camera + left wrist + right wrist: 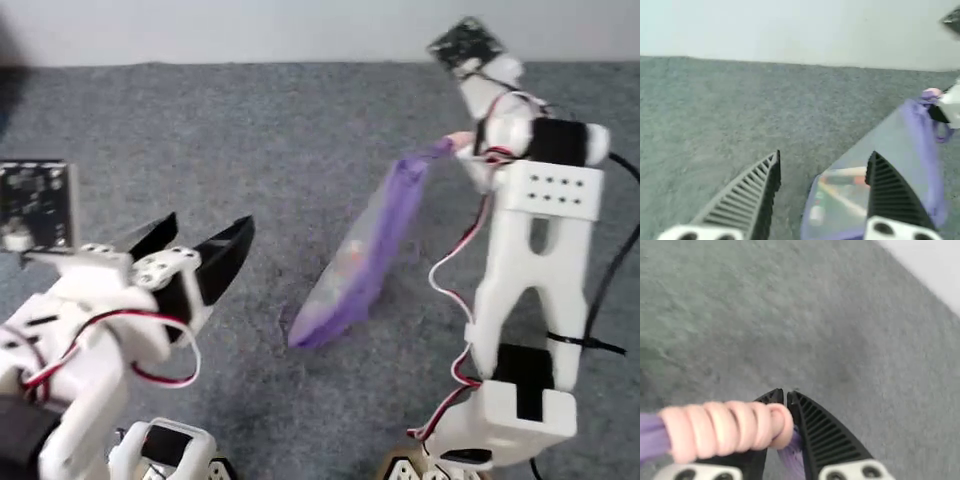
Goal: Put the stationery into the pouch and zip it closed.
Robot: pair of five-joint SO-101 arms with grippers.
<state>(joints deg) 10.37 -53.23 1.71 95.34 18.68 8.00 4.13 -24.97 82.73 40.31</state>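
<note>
A translucent purple pouch (pixel 365 250) hangs tilted, its low end touching the grey carpet (pixel 300 130) and its high end lifted. Stationery (pixel 837 192) shows through its clear side. My right gripper (pixel 465 148) is shut on the pink cord pull (pixel 725 427) at the pouch's upper end, and in the right wrist view its fingertips (pixel 786 392) meet above the cord. My left gripper (pixel 208 228) stands open to the left of the pouch, holding nothing. The left wrist view looks past the open gripper (pixel 824 157) at the pouch (pixel 912 130), which is a short way ahead.
Grey carpet covers the table up to a pale wall (pixel 250 30) at the back. The right arm's white frame (pixel 540 290) stands just right of the pouch. Bare carpet (pixel 715 110) lies between and behind the two arms.
</note>
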